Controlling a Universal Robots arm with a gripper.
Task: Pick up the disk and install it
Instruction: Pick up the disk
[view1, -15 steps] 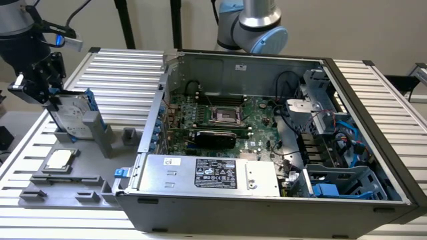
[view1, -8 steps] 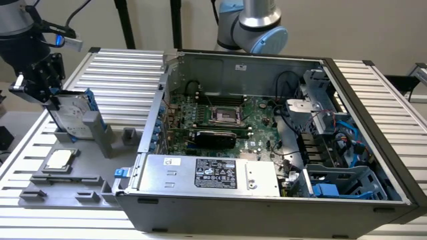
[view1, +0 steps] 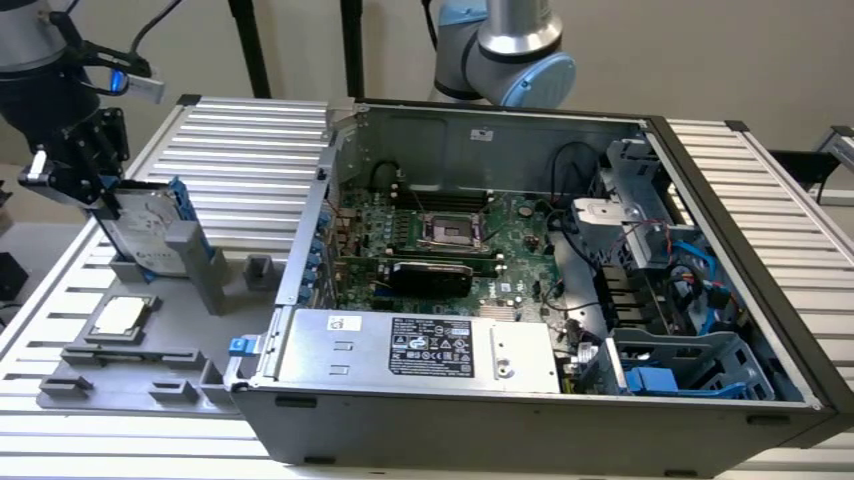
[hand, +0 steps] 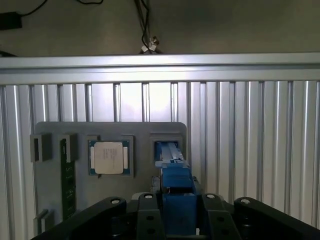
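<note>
The disk (view1: 150, 228) stands on edge in a slot of the grey fixture plate (view1: 134, 372) at the exterior view's left, silver with blue carrier rails. My gripper (view1: 114, 205) has come down over its upper end and straddles it. In the wrist view the disk's blue carrier (hand: 175, 182) runs straight between the black gripper (hand: 177, 222) body parts, which sit close on both sides. Contact with the disk cannot be made out.
On the fixture plate lies a square silver CPU chip (view1: 118, 317) beside the disk. The open computer case (view1: 747, 290) sits at the exterior view's right, with the motherboard (view1: 441, 240), a labelled power supply (view1: 427, 345) and a blue drive cage (view1: 681, 365). A ribbed metal table (view1: 254, 150) lies underneath.
</note>
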